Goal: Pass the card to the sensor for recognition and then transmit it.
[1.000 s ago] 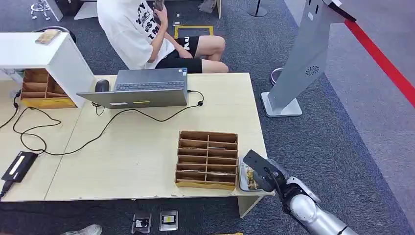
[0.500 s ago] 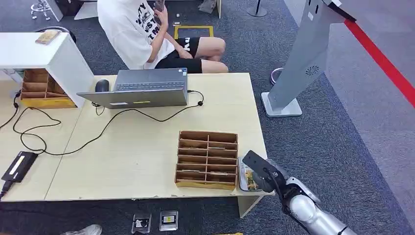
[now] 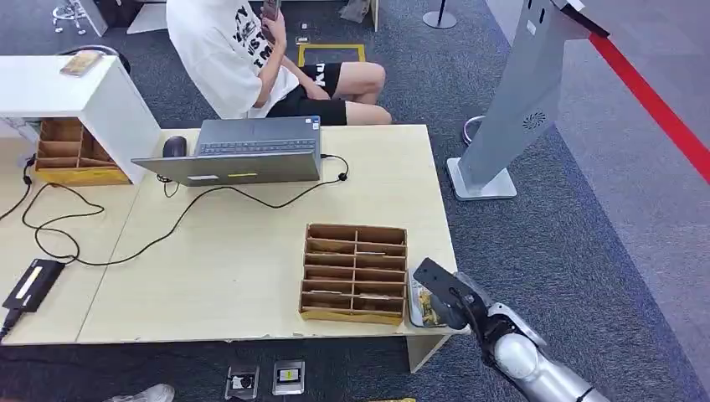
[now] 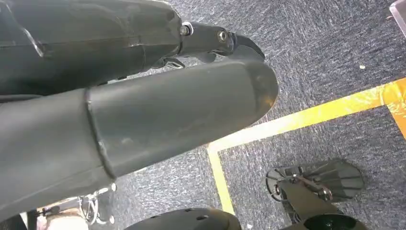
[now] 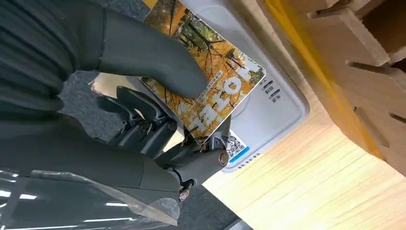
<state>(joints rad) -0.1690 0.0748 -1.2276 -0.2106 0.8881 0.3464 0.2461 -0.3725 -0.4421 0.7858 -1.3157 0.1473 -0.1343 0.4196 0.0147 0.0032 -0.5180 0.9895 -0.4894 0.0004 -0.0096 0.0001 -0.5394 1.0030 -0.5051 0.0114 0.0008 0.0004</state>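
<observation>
The right hand (image 5: pixel 158 120) grips the autumn-leaf printed plastic card (image 5: pixel 206 88) — thumb laid across its face, dark fingers beneath — and holds it flat above the white rounded-corner card sensor (image 5: pixel 273 103), which lies on the pale wooden table (image 3: pixel 243 260) just beside the brown cardboard compartment tray (image 3: pixel 355 272). Against the frames of a second ago, the hand has crept slightly towards the tray; the card stays over the sensor. Judgement: the recognition step is in hand, handover not yet begun. Whether card touches sensor cannot be told.

Writing: large white letters on the card, partly covered and not legible; a QR code on a blue-edged label at the sensor's corner. The seated person's (image 3: pixel 243 59) white shirt bears black lettering, unreadable.

Left hand (image 4: pixel 143 110): hangs over the carpet; holds nothing.
</observation>
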